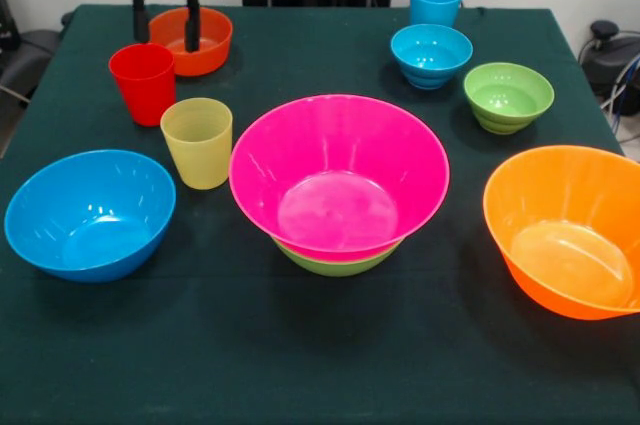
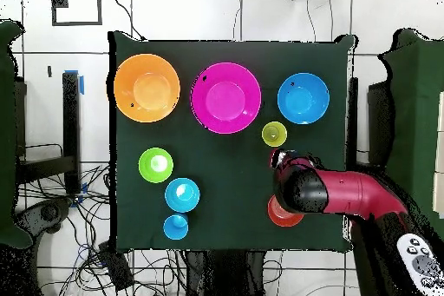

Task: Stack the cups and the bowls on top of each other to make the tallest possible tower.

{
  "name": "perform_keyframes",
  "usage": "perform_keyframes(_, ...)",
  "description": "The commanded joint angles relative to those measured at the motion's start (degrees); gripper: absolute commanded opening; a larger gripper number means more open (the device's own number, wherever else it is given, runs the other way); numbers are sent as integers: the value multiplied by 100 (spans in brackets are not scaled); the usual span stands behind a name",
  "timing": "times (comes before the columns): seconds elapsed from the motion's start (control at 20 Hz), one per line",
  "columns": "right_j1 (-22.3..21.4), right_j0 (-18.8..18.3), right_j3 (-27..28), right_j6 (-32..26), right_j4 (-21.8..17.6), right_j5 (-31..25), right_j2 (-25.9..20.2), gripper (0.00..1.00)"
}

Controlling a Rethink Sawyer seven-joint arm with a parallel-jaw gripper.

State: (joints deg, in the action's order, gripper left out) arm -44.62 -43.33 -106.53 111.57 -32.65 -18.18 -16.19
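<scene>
Green cloth: I see it covering the whole counter (image 1: 300, 365), everything standing on it.
Jaws (image 1: 163, 17): two dark fingers (image 1: 140, 11) hanging apart under the red arm head, in the air above the red cup; nothing clamped between them.
Arm (image 2: 347, 194): from overhead it hides part of the small orange bowl and most of the red cup.
Red cup (image 1: 143, 82): upright, just in front of the small orange bowl.
Yellow cup (image 1: 197, 141): upright, near the red cup, between the medium blue bowl and the pink bowl.
Pink bowl (image 1: 338, 175): centre of the counter, nested in a green bowl (image 1: 335, 261) whose rim shows beneath it; the only stack I see.
Medium blue bowl (image 1: 90, 213): alone, front view's left.
Large orange bowl (image 1: 566, 227): alone, front view's right.
Small green bowl (image 1: 508, 96): behind the large orange bowl.
Small blue bowl (image 1: 431, 55): near the small green bowl.
Blue cup (image 1: 436, 1): upright, just behind the small blue bowl.
</scene>
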Motion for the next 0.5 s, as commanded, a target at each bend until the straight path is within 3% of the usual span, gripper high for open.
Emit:
perform_keyframes(0.05,400,-65,530,-1023,-720,-223,-343,100)
perform_keyframes(0.35,566,-423,337,-1038,-763,-260,-620,100)
perform_keyframes(0.5,603,-408,187,-827,-778,-128,-641,100)
